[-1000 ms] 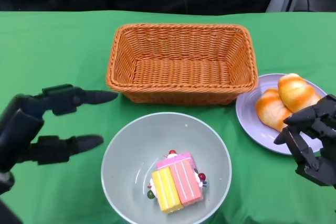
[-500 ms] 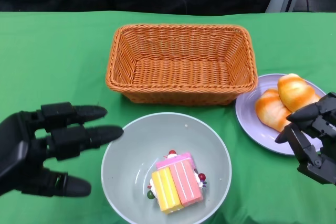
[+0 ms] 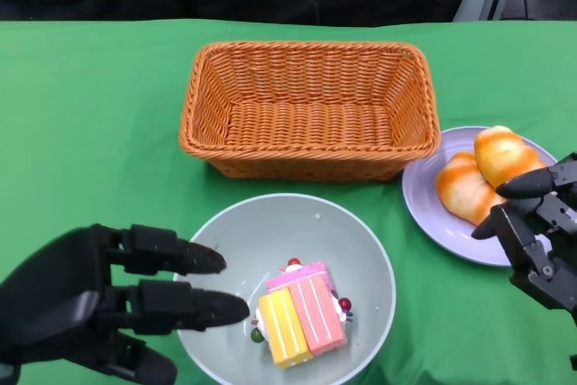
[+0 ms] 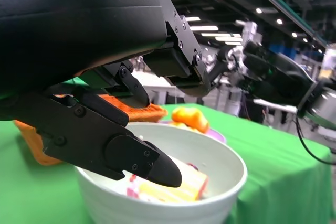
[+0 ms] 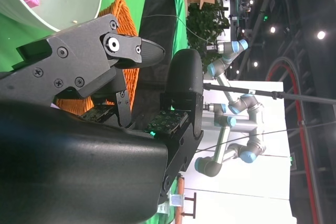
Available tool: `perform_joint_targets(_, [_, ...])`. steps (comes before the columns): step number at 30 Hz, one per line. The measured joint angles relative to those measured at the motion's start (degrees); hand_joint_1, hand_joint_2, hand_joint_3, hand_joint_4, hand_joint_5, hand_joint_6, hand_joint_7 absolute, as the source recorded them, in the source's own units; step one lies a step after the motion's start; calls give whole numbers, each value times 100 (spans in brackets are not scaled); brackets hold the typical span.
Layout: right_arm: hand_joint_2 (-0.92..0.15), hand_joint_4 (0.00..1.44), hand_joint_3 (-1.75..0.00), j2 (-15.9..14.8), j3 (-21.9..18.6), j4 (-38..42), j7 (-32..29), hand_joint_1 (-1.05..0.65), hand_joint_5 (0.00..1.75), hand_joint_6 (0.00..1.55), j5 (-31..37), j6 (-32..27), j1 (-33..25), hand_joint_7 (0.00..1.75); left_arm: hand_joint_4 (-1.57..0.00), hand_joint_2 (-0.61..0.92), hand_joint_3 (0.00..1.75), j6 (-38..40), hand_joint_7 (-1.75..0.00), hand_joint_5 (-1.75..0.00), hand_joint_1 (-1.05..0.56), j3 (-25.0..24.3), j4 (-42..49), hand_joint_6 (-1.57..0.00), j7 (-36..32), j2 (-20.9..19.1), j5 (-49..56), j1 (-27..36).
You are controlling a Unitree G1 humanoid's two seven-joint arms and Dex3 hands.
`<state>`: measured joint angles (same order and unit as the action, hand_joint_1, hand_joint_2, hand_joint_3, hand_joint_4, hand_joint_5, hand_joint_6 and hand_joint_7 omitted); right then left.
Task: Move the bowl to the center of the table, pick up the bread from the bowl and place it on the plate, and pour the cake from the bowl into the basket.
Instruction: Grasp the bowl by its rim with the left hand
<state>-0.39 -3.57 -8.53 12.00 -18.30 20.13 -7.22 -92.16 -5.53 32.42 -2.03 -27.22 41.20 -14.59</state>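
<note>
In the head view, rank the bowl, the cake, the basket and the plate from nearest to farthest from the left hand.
Measured from the left hand:
1. Bowl, its left rim under the fingertips.
2. Cake, inside the bowl, just right of the fingertips.
3. Basket, behind the bowl toward the table's far side.
4. Plate, at the far right, carrying the bread.

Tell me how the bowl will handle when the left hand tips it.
The bowl looks rigid, with smooth, probably slippery walls. The cake lies loose inside, so it will likely slide out. The left hand, fingers over the rim, holds nothing.
</note>
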Motion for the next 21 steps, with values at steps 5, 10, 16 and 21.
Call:
perform_joint_targets(5, [-73, 64, -56, 60, 6, -154, -28, -17, 153, 65, 17, -149, -49, 114, -82, 73, 1, 2, -6, -12, -40, -3, -117, -89, -337, -92, 853, -28])
perform_joint_targets(10, [-66, 65, -68, 149, 23, -290, -58, -15, 151, 67, 10, -285, -130, 113, -92, 75, 1, 11, -4, -9, -39, -150, -389, -98, -691, -12, 1646, -30])
perform_joint_targets(16, [-62, 66, -73, 227, 37, -418, -69, -16, 150, 68, 21, -313, -206, 113, -93, 73, 0, 418, -1, -5, -42, -26, -809, -97, -1198, 9, 2345, -1])
perform_joint_targets(21, [-61, 67, -77, 348, 128, -525, -114, -15, 148, 70, 90, -313, -270, 110, -91, 72, 0, 1521, 0, -2, -43, 481, -1511, -93, -1755, -92, 2859, 329])
